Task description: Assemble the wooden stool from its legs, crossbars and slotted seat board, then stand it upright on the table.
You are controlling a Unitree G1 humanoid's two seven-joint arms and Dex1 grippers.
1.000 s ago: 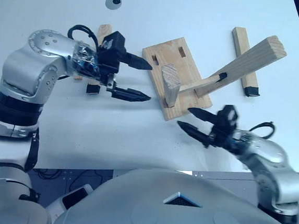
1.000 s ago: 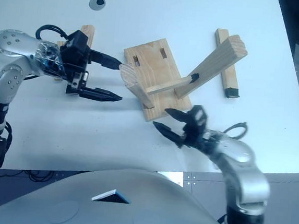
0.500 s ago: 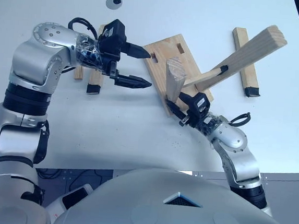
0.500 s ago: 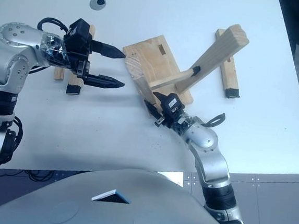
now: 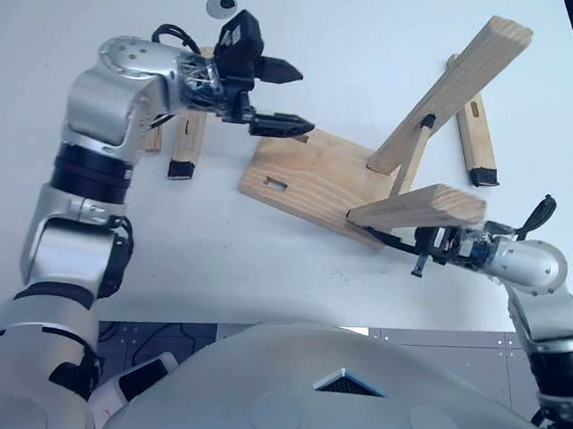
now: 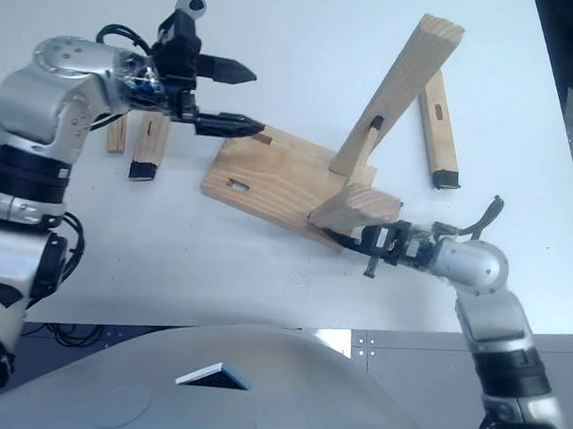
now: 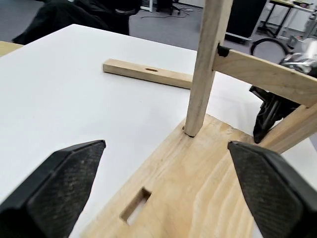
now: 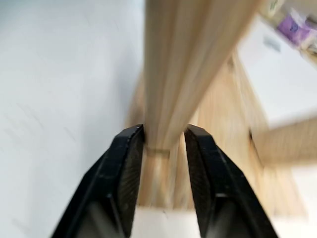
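- My right pincer (image 8: 163,135) is clamped on the near leg (image 5: 420,206), one finger on each side face, low down close to where it meets the slotted seat board (image 5: 310,171).
- My left pincer (image 5: 306,101) hangs above the board's far left corner, its fingers wide apart and holding nothing.
- The board lies flat on the surface (image 5: 384,22) with two legs in it. The tall leg (image 5: 458,89) slants up and away, and a thin crossbar (image 5: 409,160) ties it to the near leg.
- I judge the wood to be stiff, dry and fairly light, with square faces that grip well.
- The half-built frame looks top-heavy, and the joints may be only push-fit. Lifting by one leg could lever a tenon out or rack the crossbar.
- I would rather hold a leg low, near its joint, or pinch the board by its edge. I would not hold the crossbar, which looks like the weakest piece.
- The loose leg (image 5: 474,131) beyond the frame has black wrapping on the end that goes into the board, which is likely slicker than the bare wood. Mid-length is the better place to hold it.
- I cannot see how deep either leg sits in the board. The near leg's joint is hidden by the leg and my own fingers, and my right wrist view is smeared there.
- One empty slot (image 5: 276,185) is plain to see.
- The loose pieces (image 5: 184,150) to the left are partly hidden by my left arm, so I cannot tell legs from bars.
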